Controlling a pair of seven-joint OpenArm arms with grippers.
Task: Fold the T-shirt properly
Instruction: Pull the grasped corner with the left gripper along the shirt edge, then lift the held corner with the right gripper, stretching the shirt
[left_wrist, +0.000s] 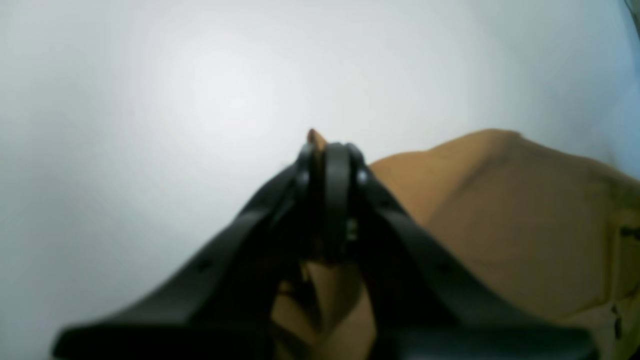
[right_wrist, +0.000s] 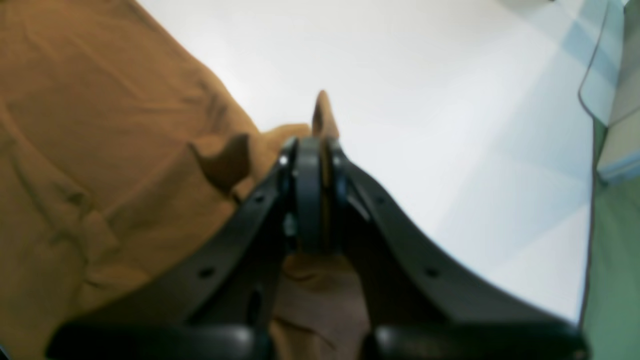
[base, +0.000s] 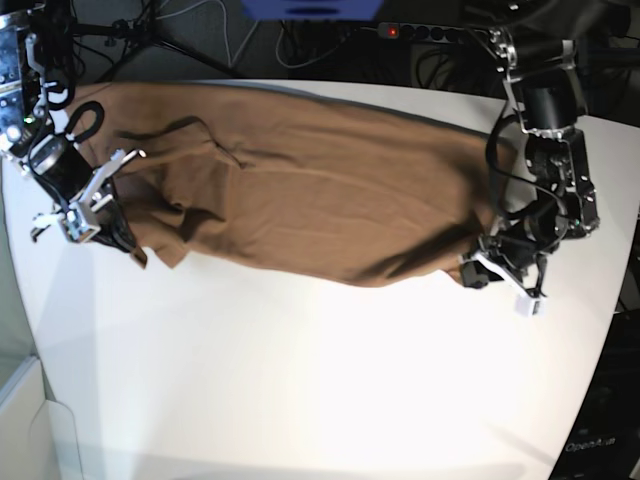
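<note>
1. Both grippers are pinched on shirt (base: 310, 190) edges: the left gripper (left_wrist: 327, 150) near the table's (base: 330, 380) right edge, the right gripper (right_wrist: 315, 145) near its left edge.
2. This looks like the grasp before a fold; next, lift both ends together.
3. The tan shirt lies spread across the table's far half, wrinkled.

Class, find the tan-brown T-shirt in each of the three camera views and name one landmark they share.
Left wrist: T-shirt lower right, pinched in the end effector.
Right wrist: T-shirt fills the left.
Base: T-shirt stretched across the upper table.
Shared landmark: white table.
</note>
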